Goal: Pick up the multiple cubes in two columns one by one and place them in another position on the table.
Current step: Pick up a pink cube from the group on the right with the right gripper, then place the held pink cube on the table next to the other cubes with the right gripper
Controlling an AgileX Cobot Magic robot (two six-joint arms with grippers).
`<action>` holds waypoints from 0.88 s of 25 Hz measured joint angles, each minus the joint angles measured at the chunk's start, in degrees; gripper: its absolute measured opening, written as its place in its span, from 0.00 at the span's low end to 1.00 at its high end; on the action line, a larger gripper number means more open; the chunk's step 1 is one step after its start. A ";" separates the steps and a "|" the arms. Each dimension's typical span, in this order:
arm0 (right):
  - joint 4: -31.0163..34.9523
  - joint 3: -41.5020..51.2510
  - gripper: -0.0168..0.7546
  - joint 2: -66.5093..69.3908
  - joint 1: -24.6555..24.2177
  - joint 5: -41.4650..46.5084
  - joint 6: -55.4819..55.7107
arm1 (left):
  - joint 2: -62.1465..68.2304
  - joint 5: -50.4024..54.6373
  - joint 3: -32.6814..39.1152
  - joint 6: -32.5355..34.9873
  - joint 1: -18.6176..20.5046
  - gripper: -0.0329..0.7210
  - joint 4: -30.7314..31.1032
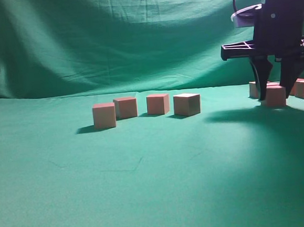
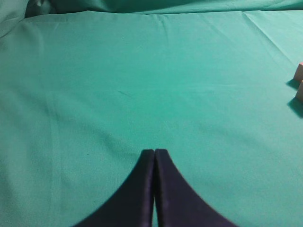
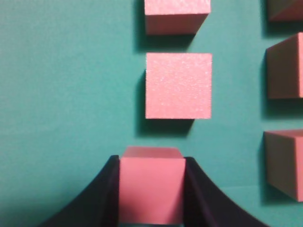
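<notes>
Operator, your right hand [image 3: 151, 189] grips 1 cube [image 3: 151, 191] on the worktop [image 1: 145, 166], 4 cubes [image 1: 146, 107] at 9 o'clock; left hand [image 2: 154, 156] closed.

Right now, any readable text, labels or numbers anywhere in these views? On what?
None readable.
The cubes: plain faces, no marks.
The table: bare green cloth, no print.
Right arm above the right pincer: a small pale tag near the top, too small and blurred to read.

Draped wrinkled green cloth backdrop [image 1: 109, 38] hangs behind worktop, meets its far edge in soft fold. Deep creases at backdrop's left side; darker shading across its upper part.
</notes>
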 joint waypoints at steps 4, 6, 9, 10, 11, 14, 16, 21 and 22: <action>-0.38 0.00 0.36 0.00 0.00 0.90 0.00 | 0.00 0.00 0.00 0.00 0.00 0.04 0.00; -0.38 0.00 0.36 -0.74 0.00 2.19 -0.88 | 0.00 0.00 0.00 0.00 0.00 0.04 0.00; -0.38 0.00 0.36 -3.99 1.17 4.25 -2.37 | 0.00 0.00 0.00 0.00 0.00 0.04 0.00; -0.38 0.00 0.36 -5.75 2.05 5.52 -2.66 | 0.00 0.00 0.00 0.00 0.00 0.04 0.00; -0.38 0.00 0.36 -7.65 3.18 6.59 -3.10 | 0.00 0.00 0.00 0.00 0.00 0.04 0.00; -0.38 0.00 0.36 -12.63 7.99 11.09 -7.00 | 0.00 0.00 0.00 0.00 0.00 0.04 0.00; -0.38 0.00 0.36 -14.78 12.52 13.13 -9.04 | 0.00 0.00 0.00 0.00 0.00 0.04 0.00; 0.08 0.00 0.36 -15.22 23.15 12.56 -10.58 | 0.00 0.00 0.00 0.00 0.00 0.04 0.00; 0.09 0.00 0.36 -14.93 25.01 11.53 -11.23 | 0.00 0.00 0.00 0.00 0.00 0.04 0.00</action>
